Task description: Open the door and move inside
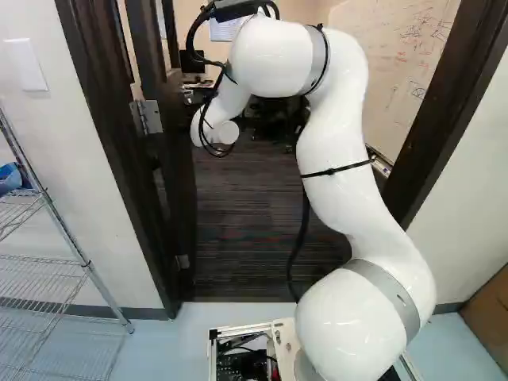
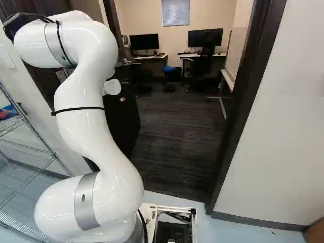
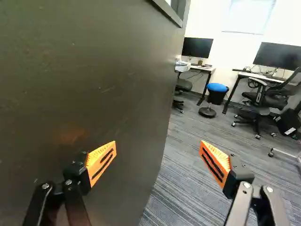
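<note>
Currently, tool (image 3: 158, 142) spread wide; door (image 3: 84, 84) partly blocking ahead; stool (image 3: 217, 88), chair (image 3: 270, 100), desk (image 3: 249, 74) w/ monitor (image 3: 277, 55) beyond.

Inner floor: dark striped carpet (image 3: 188, 169). On it: two tables along the far side, wheeled office chair (image 3: 270, 99) at one, second chair (image 3: 183, 84) by the other, round-based stool with blue seat (image 3: 217, 87) between. Table one (image 3: 203, 69): black monitor (image 3: 197, 47). Table two (image 3: 258, 76): wider black monitor (image 3: 277, 55). Near side: light-blue floor (image 2: 253, 235), wire rack (image 1: 99, 290) standing on it; blue item (image 1: 9, 179) on an upper shelf, too cut off to identify.
</note>
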Tool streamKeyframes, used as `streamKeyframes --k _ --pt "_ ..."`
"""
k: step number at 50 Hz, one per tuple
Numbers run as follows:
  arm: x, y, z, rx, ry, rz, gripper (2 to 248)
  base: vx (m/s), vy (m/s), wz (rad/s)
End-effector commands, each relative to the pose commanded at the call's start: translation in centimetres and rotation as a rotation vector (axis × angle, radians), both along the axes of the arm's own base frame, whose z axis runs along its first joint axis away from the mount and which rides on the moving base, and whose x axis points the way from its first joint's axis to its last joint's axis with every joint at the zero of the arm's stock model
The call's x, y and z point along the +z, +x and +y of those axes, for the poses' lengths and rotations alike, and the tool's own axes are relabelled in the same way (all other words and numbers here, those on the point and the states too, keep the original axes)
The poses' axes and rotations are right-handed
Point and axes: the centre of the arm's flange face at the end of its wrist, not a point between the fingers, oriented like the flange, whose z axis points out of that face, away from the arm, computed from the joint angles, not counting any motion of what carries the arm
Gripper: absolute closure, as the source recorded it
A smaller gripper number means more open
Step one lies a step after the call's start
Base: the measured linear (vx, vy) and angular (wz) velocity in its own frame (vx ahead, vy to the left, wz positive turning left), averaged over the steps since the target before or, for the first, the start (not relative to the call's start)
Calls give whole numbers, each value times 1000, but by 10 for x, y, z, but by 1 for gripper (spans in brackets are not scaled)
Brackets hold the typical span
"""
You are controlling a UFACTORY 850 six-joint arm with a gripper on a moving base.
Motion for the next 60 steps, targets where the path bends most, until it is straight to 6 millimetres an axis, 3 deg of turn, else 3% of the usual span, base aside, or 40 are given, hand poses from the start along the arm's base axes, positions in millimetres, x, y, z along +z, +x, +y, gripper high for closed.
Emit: streamKeyframes --k 18,60 --pt "1 -2 -13 -16 -2 5 3 0 0 0" --pt "7 -22 -76 -96 -11 33 3 0 0 0"
